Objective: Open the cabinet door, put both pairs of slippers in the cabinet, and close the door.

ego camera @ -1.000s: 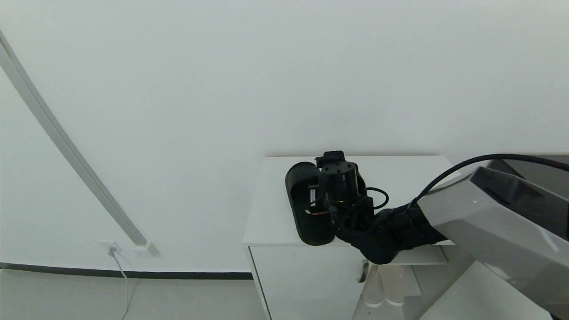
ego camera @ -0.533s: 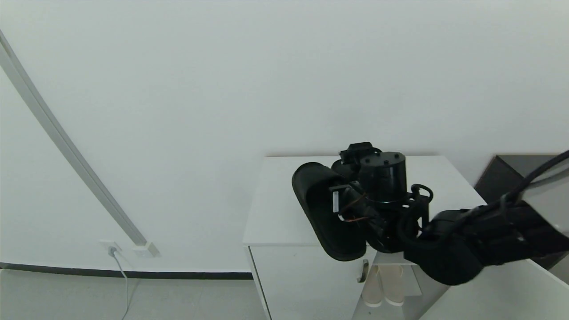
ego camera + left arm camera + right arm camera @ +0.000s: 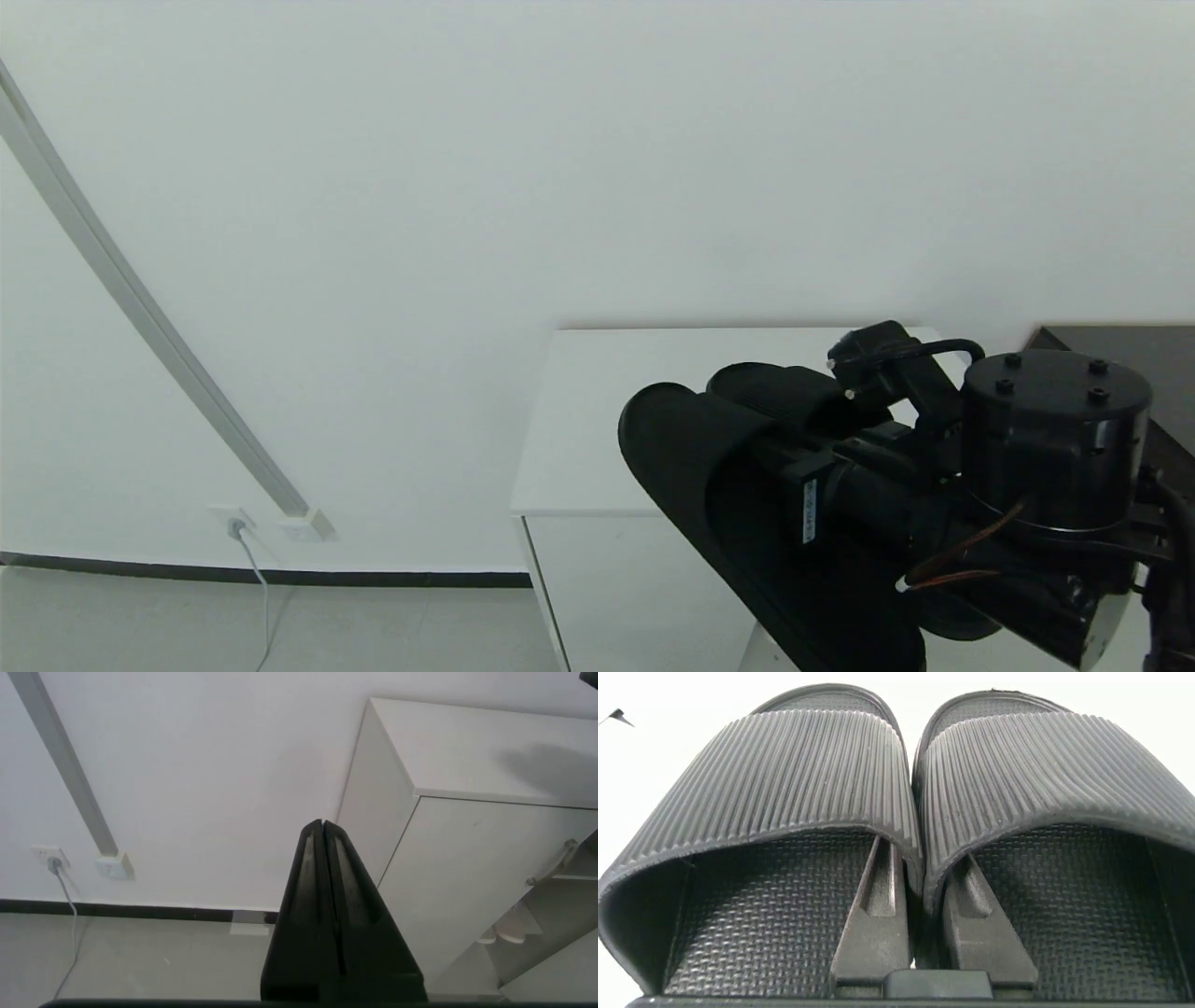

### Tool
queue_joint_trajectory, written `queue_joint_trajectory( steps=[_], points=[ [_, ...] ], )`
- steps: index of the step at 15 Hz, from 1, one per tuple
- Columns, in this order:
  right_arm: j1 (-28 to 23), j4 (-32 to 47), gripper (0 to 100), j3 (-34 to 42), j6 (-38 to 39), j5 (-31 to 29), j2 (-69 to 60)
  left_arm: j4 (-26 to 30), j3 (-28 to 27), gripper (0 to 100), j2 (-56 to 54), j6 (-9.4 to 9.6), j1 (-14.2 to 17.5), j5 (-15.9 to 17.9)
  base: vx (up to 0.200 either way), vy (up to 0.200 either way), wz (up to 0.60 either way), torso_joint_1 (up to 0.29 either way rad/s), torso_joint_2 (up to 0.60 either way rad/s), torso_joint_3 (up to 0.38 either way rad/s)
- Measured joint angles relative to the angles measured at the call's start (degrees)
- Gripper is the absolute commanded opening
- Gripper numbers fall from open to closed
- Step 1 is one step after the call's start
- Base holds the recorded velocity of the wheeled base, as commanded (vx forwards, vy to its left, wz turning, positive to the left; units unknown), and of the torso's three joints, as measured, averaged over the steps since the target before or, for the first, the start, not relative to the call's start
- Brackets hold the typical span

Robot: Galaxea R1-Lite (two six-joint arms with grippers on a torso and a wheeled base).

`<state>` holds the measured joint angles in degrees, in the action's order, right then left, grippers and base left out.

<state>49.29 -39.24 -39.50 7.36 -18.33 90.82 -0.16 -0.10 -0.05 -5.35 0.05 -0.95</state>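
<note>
Head view: the right gripper (image 3: 784, 462) holds a pair of black slippers (image 3: 700, 467) up close to the camera, in the air in front of the white cabinet (image 3: 597, 429) and clear of its top. The slippers sit side by side with their toes pointing away from the arm. The nearer one slants down across the cabinet's front, and the other lies behind it. To the left of the cabinet a grey strip (image 3: 140, 308) slants down the wall (image 3: 467, 187) to a socket (image 3: 231, 519), from which a cable (image 3: 261, 588) hangs to the floor.

Left wrist view: the left gripper (image 3: 323, 835) has its two fingers pressed flat together with nothing between them. It hangs in the air near the cabinet's corner, touching nothing. The cabinet door (image 3: 467, 877) with the handle (image 3: 551, 863) is closed. Next to the handle the cabinet stands open, and a pair of pale slippers (image 3: 509, 938) rests low inside, under a shelf.

Right wrist view: one finger (image 3: 873, 924) of the right gripper reaches under the strap of each slipper. The fingers pinch the two inner side walls together between them
</note>
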Motion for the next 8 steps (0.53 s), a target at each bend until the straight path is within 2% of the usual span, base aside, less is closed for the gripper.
queue_joint_trajectory(
  steps=[5, 8],
  points=[
    [0.84, -0.04, 0, 0.41, 0.00, 0.05, -0.80, 0.00, 0.00, 0, 0.00, -0.09, 0.02, 0.02, 0.000, 0.000, 0.00, 0.000, 0.00, 0.000],
    [1.07, -0.15, 0, 0.45, 0.02, 0.00, -0.77, 0.02, 0.00, 0, 0.00, -0.09, 0.00, 0.00, -0.200, 0.000, 0.00, 0.010, 0.01, -0.002]
  ],
)
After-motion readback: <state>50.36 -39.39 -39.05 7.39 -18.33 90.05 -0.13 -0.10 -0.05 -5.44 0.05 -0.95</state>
